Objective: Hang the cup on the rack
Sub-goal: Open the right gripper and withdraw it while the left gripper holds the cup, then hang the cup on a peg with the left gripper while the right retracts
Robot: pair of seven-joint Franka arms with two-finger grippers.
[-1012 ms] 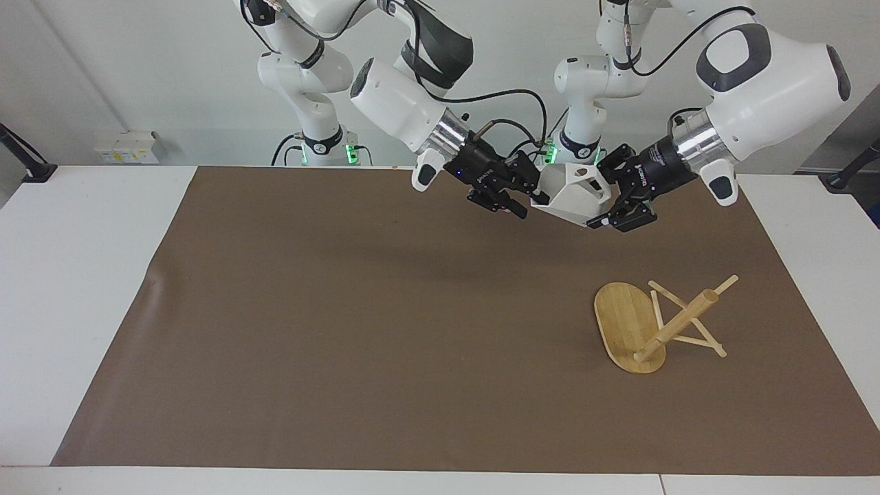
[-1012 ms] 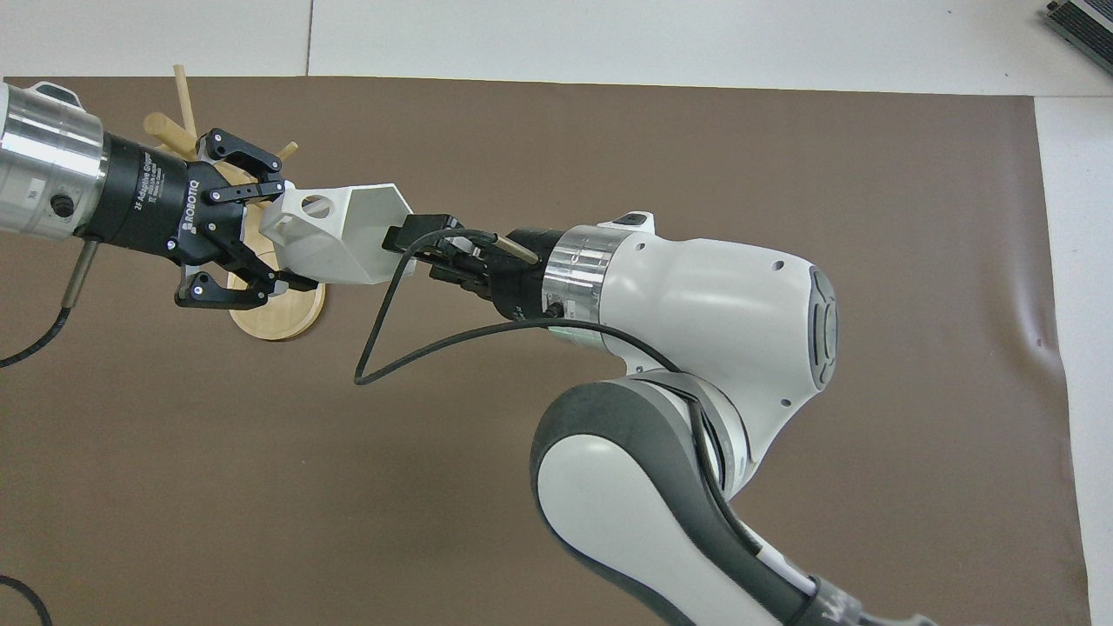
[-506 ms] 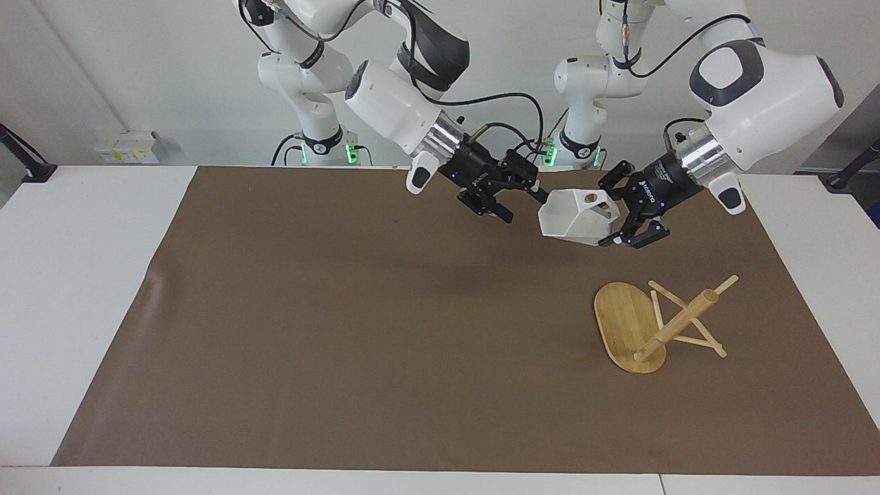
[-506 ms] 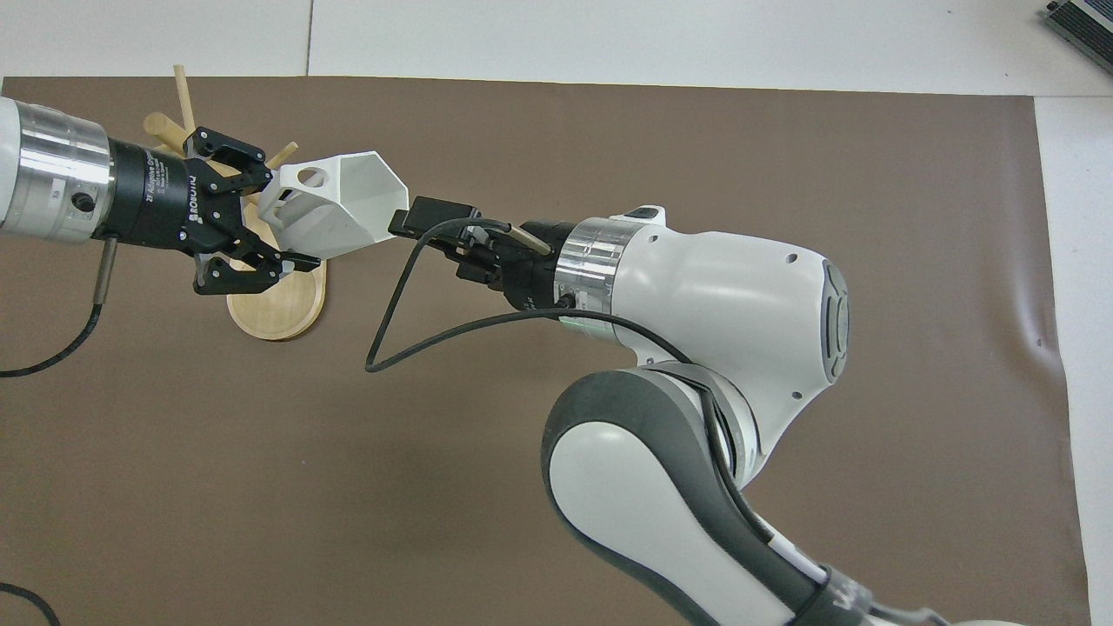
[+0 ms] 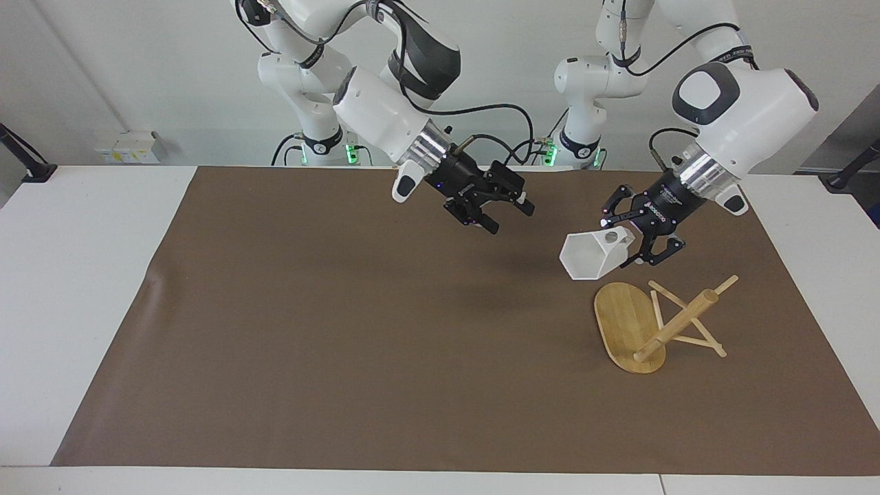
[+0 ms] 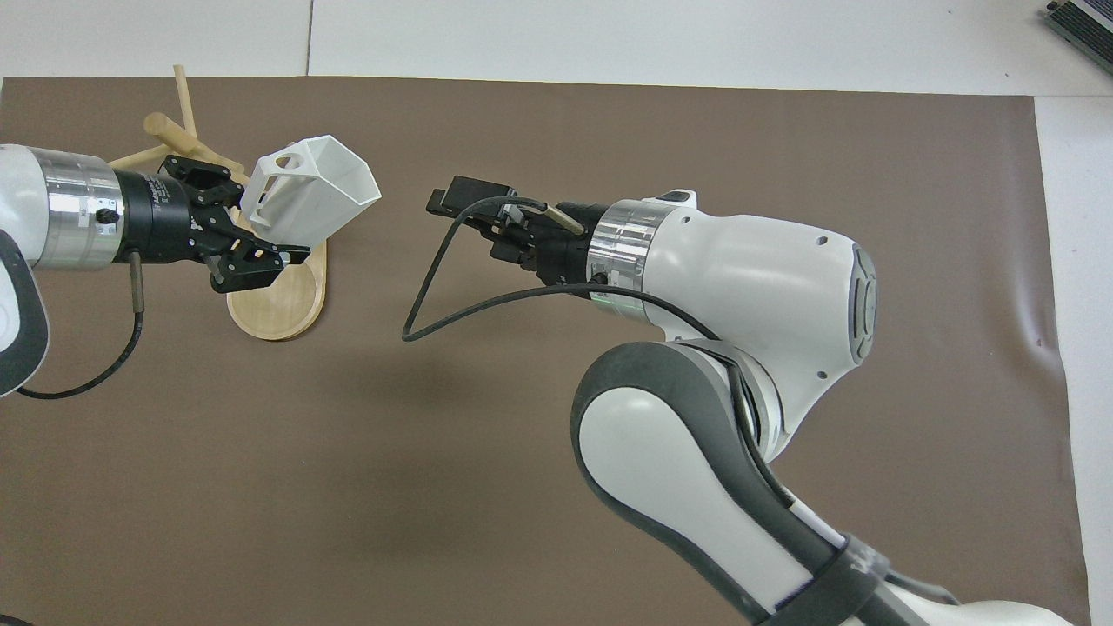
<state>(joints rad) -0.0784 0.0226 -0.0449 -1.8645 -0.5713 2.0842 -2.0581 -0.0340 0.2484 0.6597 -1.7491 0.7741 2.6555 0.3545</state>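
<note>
Now the right hand [image 5: 507, 208], nearest the robots' end, hangs over the bare brown mat [image 5: 344, 309] with its fingers spread and nothing between them; judged from this, its part of the handover is finished. A second ago it was closed on the rim of the cup [image 5: 592, 256] near the middle of the desk [image 5: 82, 275]; it has since let go and pulled back toward its own base. The left hand [image 5: 636, 242] grips the cup by the handle end, mouth tilted up and outward, in the air just over the robot-side edge of the rack [image 5: 650, 323]; holding by that end probably leaves the pierced handle free for a peg. Earlier the cup hung higher, between both hands; it has come down and toward the rack. The rack lies tipped on the mat at the left arm's end, base on edge, post slanting away; it has not moved. No contact yet between cup and rack.
</note>
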